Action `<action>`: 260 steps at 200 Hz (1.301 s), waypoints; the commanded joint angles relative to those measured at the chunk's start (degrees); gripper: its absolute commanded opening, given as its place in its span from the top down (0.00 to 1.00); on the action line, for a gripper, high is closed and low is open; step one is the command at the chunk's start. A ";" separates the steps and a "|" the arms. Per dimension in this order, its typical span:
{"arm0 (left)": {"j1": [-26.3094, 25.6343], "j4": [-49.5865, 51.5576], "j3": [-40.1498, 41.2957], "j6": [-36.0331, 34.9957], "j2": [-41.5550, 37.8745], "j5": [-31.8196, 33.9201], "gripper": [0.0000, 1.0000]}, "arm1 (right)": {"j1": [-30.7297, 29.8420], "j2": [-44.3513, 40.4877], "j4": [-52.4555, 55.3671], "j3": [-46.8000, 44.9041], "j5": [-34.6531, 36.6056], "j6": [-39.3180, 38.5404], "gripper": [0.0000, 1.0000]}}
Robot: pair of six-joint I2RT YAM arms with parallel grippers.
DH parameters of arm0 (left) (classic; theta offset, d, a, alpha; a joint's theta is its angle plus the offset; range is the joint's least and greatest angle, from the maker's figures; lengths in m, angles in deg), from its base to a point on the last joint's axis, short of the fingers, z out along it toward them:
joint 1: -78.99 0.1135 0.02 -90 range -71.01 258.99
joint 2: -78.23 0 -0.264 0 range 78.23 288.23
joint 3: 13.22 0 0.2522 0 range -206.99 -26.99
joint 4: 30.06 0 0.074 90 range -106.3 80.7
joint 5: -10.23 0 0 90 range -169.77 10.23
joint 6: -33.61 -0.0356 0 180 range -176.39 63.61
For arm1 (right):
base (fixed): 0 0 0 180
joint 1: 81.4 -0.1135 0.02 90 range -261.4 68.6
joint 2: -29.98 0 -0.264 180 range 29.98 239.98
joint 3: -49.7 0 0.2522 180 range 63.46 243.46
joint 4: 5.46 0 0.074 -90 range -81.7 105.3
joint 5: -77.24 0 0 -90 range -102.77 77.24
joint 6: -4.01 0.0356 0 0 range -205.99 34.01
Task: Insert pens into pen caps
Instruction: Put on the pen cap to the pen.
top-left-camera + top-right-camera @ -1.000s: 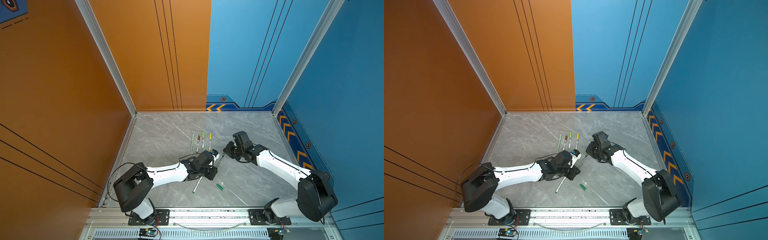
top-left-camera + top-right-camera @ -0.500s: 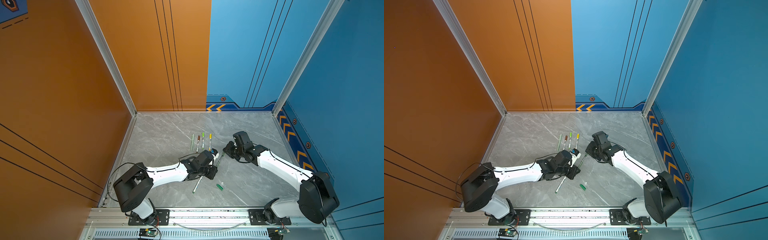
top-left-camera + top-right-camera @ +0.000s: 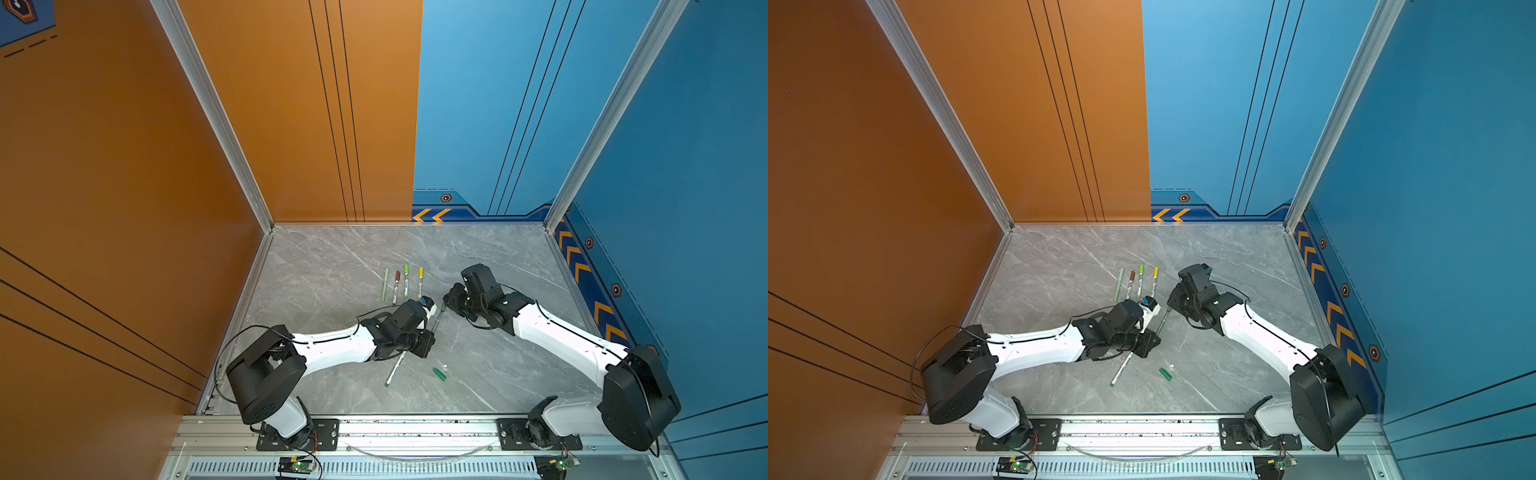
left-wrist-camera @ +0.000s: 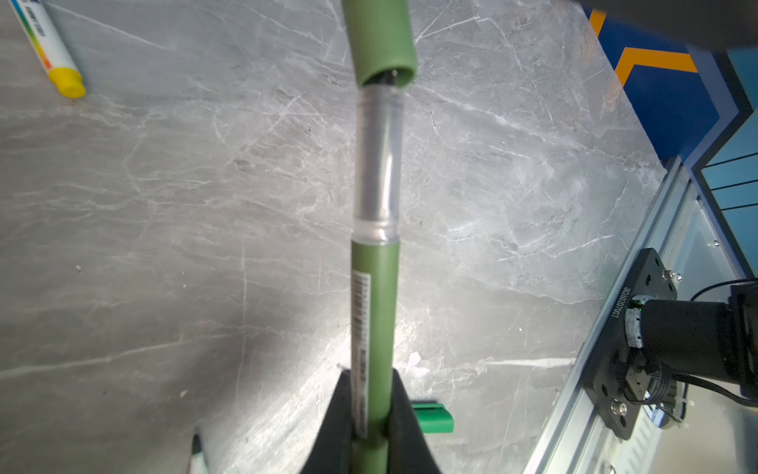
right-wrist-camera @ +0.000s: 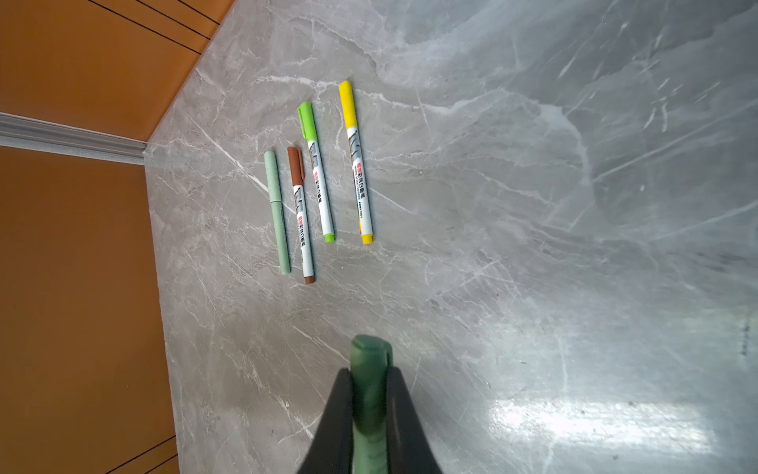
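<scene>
Hardly anything has shifted this last second; both arms sit where they were. The left hand is clamped tight on the dark green pen, whose clear nose runs up the frame to the dark green cap, pinched in the closed right hand. They meet mid-table, centre of both top views. The cap's mouth just meets the tip but leans off the pen's long axis, so I'd square it before pushing

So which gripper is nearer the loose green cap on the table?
Left. The left gripper sits just behind the loose green cap; the right gripper is farther back, beyond the left one.
</scene>
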 commanded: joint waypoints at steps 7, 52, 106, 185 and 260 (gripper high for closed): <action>1.42 -0.89 -0.25 1.47 -1.80 0.00 1.00 | -3.19 -2.96 -0.08 -0.06 3.29 -3.37 1.00; 1.89 -0.81 -0.70 1.19 -2.37 -0.03 1.00 | -5.45 -2.86 0.07 -0.08 5.63 -5.54 1.00; 2.35 -0.41 -1.12 0.63 -3.12 0.18 1.00 | -6.47 -2.75 0.61 -1.12 7.54 -6.16 1.00; 2.90 -0.39 -2.34 -0.18 -2.85 -0.09 1.00 | -6.47 -2.90 -0.01 -2.11 7.51 -4.85 1.00; 3.63 -1.40 -2.59 -2.05 -2.94 2.15 1.00 | -6.47 -2.23 -0.34 -3.33 4.10 -3.84 1.00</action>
